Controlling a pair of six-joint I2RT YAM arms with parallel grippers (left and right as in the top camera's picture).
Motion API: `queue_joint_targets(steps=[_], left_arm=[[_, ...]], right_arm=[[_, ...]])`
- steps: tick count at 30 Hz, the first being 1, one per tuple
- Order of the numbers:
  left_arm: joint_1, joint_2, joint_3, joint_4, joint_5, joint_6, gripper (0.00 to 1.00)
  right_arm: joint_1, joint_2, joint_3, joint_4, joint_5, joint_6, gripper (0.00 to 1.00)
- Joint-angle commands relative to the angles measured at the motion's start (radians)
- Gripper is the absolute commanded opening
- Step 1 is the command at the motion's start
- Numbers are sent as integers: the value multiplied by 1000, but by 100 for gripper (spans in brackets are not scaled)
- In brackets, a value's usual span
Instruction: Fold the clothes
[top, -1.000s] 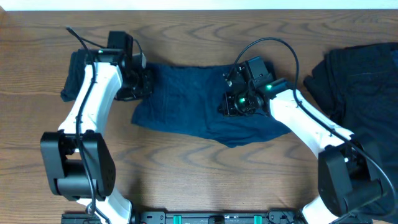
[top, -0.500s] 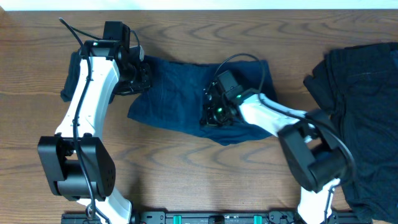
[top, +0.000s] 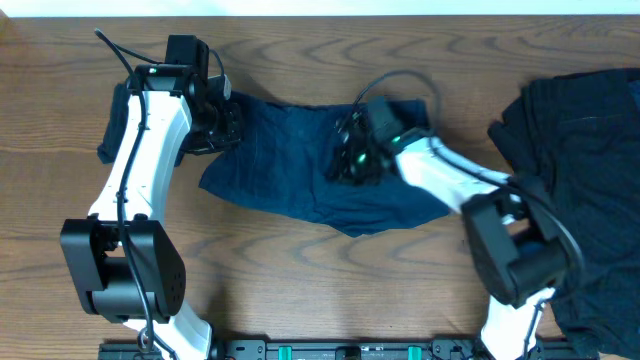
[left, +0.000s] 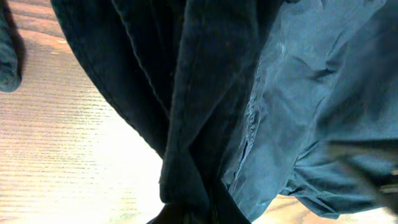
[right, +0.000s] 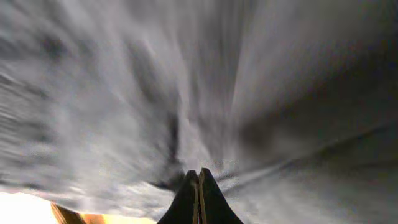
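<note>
Your shorts (top: 290, 165) lay partly on the table (top: 300, 290), in the middle of its width and nearer the far edge than the near one, with the left end held up by your left gripper. They were navy, wide from left to right, with a ragged lower edge that dipped toward the near side.

Your left gripper (top: 225, 125) sat at the left end of the shorts, close to the far edge. It was pinching the cloth there. In the left wrist view, a thick gathered fold of navy fabric ran straight down into the closed fingertips, with bare table showing to one side.

Your right gripper (top: 348, 165) was down on the middle of the shorts, well apart from the left one. In the right wrist view, its 2 fingers (right: 189, 202) were pressed together with only a thin seam between them, tips against the cloth. That view was heavily blurred, so you could not tell whether any fold was caught between them.

A black pile (top: 580, 150) of clothes lay along the right edge of the table, apart from the shorts. 1 more dark cloth (top: 112, 135) lay near the far left corner, partly hidden under your left arm.
</note>
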Motion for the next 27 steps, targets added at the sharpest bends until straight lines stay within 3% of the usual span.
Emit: queue_joint_targets(steps=[1,17,27], left_arm=[[1,-16,40,-21,-5,-8,6],[-19,-16,164,-143,-5,-9,6],[-97,-16,164,-137,-5,-9,6]], right_arm=[[-25,-54,32,27,51,-21,1],[85,173,32,225,52,24,1],[60,165,63,271,1,24,1]])
